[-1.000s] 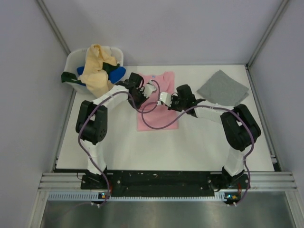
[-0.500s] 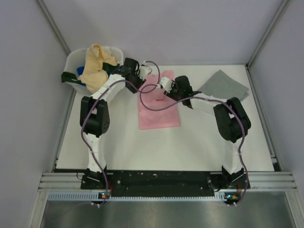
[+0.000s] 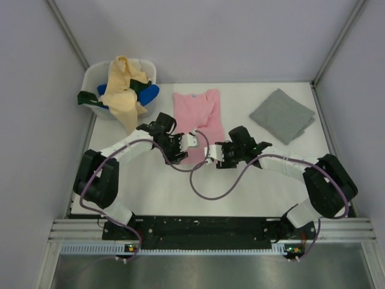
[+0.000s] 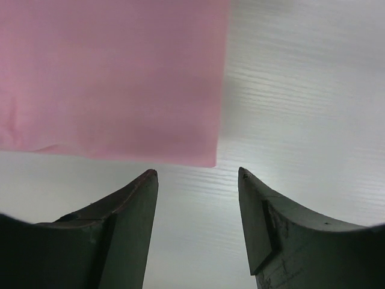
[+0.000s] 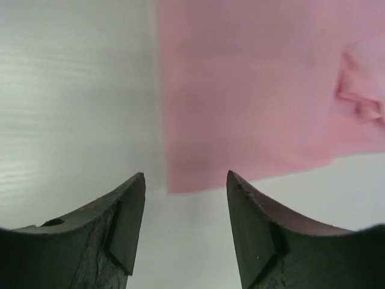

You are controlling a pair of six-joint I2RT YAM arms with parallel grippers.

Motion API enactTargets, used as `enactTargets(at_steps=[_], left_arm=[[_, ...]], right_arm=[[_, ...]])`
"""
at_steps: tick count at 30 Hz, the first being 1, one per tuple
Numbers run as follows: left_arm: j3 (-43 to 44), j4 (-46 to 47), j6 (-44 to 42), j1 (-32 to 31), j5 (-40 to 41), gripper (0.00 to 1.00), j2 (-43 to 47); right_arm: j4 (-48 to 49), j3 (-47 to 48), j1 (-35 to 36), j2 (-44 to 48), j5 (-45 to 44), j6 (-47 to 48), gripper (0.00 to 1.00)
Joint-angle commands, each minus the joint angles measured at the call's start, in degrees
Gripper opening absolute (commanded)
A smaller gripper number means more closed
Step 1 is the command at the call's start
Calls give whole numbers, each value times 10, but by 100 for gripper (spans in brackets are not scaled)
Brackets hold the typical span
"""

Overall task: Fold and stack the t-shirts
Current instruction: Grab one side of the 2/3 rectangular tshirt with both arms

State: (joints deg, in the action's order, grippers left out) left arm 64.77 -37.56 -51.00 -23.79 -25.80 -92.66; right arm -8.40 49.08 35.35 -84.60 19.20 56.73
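The pink t-shirt [image 3: 194,113] lay flat on the tabletop [image 3: 258,183], narrowed lengthwise, collar toward the far edge and hem toward the arms. The grey t-shirt [image 3: 283,114] sat folded well apart to the right. The pale yellow t-shirt [image 3: 123,84] and the blue and dark green ones were heaped in the white tub [image 3: 91,75] at the far left.

Both arms were low at the hem. The left end effector [image 4: 197,176] was spread wide and held nothing, with one hem corner just ahead of its fingers. The right end effector [image 5: 185,176] was likewise wide open and empty, facing the other corner.

The likely next step was to pinch both corners and carry the hem toward the collar. If a finger slid over the cloth rather than under it, it could shove the corner into a wrinkle. It might also catch only the upper layer of the doubled fabric. Uneven grips or unequal travel would skew the fold. The purple cables hanging near the hem might drag the shirt.
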Motion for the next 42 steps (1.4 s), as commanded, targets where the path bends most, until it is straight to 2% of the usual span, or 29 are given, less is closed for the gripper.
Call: enactTargets(at_steps=[1,10,12,15,16,17,19,21,26,30,33,37,42], left_arm=[[-49,72,-39,-41,40,61,8],[-106,135,-25,-63,102,60,-11],[-115,145,-20,-67,108,59,-15],[-118,151,-14,-72,116,54,-27],[-117,151,-11,-74,119,50,-32],[-115,150,-9,-75,122,41,-37],[-111,145,0,-75,126,17,-40],[-106,142,12,-74,117,0,-31],[-101,127,35,-75,88,0,5],[-81,61,56,-73,56,0,43],[-70,8,71,-75,23,0,74],[-85,-89,60,-77,1,0,135],[-117,-229,2,-80,-57,0,268]], right_arm=[[-31,-10,22,-30,-56,51,53],[42,-29,39,-86,-108,52,42],[48,-28,38,-97,-122,45,38],[55,-28,39,-109,-142,38,36],[58,-25,38,-114,-147,34,33],[58,-21,38,-117,-150,28,26],[59,-14,39,-123,-158,9,11],[48,-7,39,-123,-162,1,0],[17,-13,45,-77,-167,-22,0],[-27,-34,70,0,-165,-40,0],[-75,-49,116,60,-167,-57,0],[-178,-61,192,128,-211,-88,0],[-362,-6,299,217,-219,-150,0]])
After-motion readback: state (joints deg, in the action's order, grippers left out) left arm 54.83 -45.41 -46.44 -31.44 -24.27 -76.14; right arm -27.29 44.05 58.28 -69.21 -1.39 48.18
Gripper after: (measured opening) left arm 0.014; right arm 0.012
